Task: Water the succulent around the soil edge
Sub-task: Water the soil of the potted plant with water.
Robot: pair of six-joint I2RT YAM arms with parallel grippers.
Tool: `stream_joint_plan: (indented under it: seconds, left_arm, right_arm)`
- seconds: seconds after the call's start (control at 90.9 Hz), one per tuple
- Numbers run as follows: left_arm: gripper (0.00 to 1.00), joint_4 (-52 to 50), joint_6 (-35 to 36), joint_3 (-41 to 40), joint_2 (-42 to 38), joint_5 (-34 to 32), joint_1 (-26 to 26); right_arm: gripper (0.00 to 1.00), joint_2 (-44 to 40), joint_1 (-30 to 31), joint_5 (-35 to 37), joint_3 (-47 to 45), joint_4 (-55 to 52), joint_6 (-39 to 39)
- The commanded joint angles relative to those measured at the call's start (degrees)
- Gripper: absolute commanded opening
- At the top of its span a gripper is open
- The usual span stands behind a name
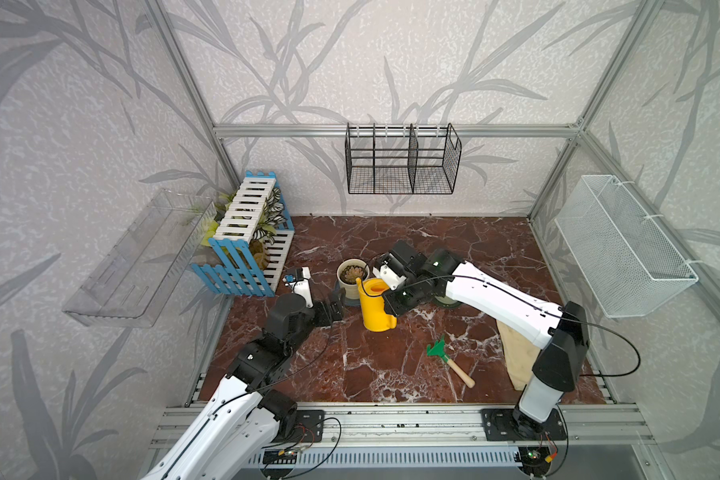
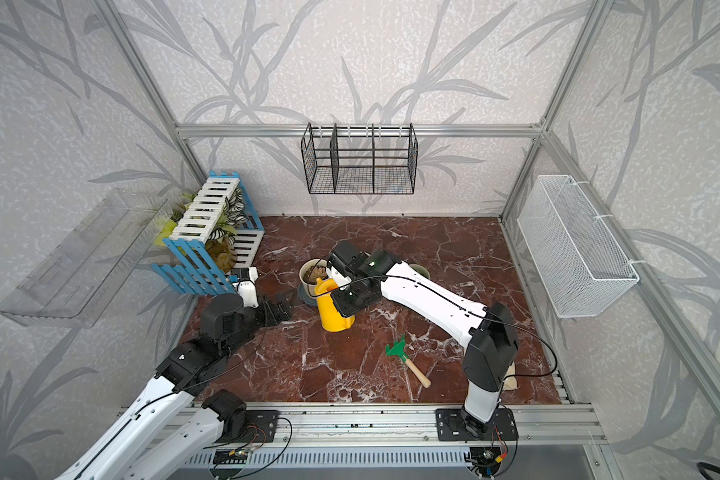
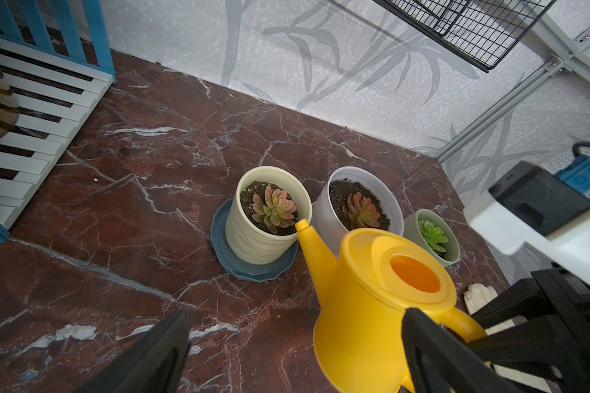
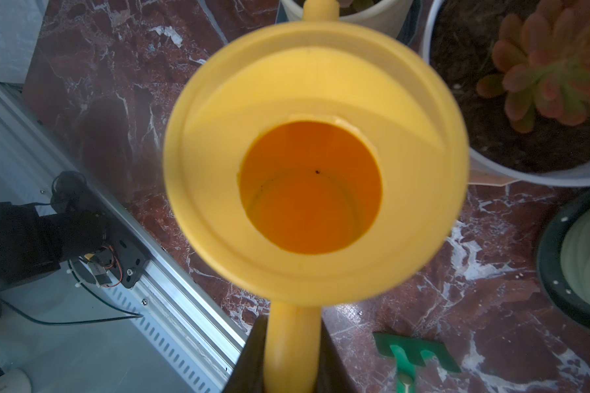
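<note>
The succulent (image 3: 432, 235), a bright green rosette in a pale sage pot on a dark saucer (image 4: 556, 272), stands right of the other two pots. Only a sliver of its dark soil edge (image 3: 440, 253) shows. In both top views my right arm covers most of it. A yellow watering can (image 1: 375, 309) (image 3: 372, 299) is held up off the table in front of the pots. Its spout tip (image 3: 302, 224) sits beside the cream pot's rim. My right gripper (image 4: 292, 357) is shut on the can's handle. Left of the can, my left gripper (image 3: 293, 347) (image 1: 336, 305) is open and holds nothing.
A cream pot (image 3: 252, 238) with a pinkish-green rosette stands on a grey-blue saucer, next to a white pot (image 3: 324, 217) with an orange-pink rosette. A green rake (image 1: 441, 353) and a beige cloth (image 1: 516, 357) lie front right. A blue-white slatted crate (image 1: 246, 245) stands back left.
</note>
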Motion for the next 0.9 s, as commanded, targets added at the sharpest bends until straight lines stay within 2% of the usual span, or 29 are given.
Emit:
stream_joint_plan:
  seconds: [0.0,0.616,0.891]
  left_arm:
    - [1.0,-0.99,0.69,-0.04,-0.66,-1.47,0.27]
    - [1.0,-0.98,0.68,-0.41,-0.98,-1.92,0.26]
    - [1.0,-0.49,0.76,-0.65,-0.83,-1.59,0.26]
  right_arm:
    - [0.0,-1.63,0.48,-1.68,0.08,2.35,-0.41]
    - [0.0,-5.18,-2.37,3.85,-3.04,1.31,1.06]
    - [0.0,-4.66,-1.9,-0.34,-2.69,1.71,-0.7]
